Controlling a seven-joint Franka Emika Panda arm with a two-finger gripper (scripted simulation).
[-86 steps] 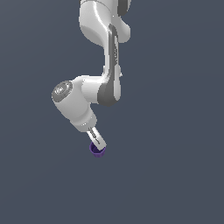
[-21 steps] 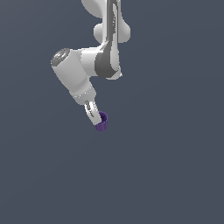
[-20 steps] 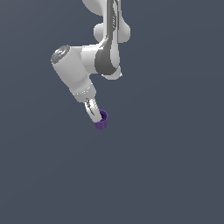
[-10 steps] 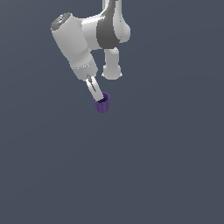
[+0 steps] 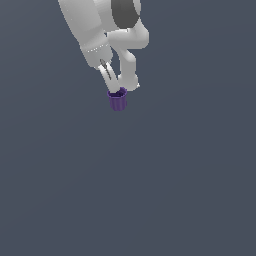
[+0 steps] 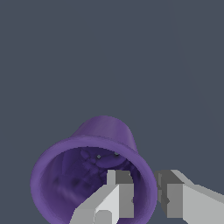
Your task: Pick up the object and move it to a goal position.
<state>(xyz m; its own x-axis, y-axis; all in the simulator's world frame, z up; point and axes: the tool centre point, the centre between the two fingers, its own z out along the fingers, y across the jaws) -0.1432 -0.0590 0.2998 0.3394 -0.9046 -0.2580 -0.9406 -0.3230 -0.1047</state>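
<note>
Exterior view: the white arm enters from the 12 o'clock edge and slants down toward 5 o'clock. Its gripper holds the cup by the rim. The cup hangs just below the fingertips, upper centre of the picture, slightly toward the exterior view's left, against a plain dark grey ground. It is small, dark purple, narrower at the base than at the mouth, with faint vertical ribs on the side. The mouth faces up and the cup is close to upright.

Wrist view: the cup shows a flared round rim, a hollow interior with mottled purple shading, and a narrower base beyond it. One finger sits inside the mouth; the other finger lies outside the wall. The jaws are nearly closed, pinching the cup wall between them.
</note>
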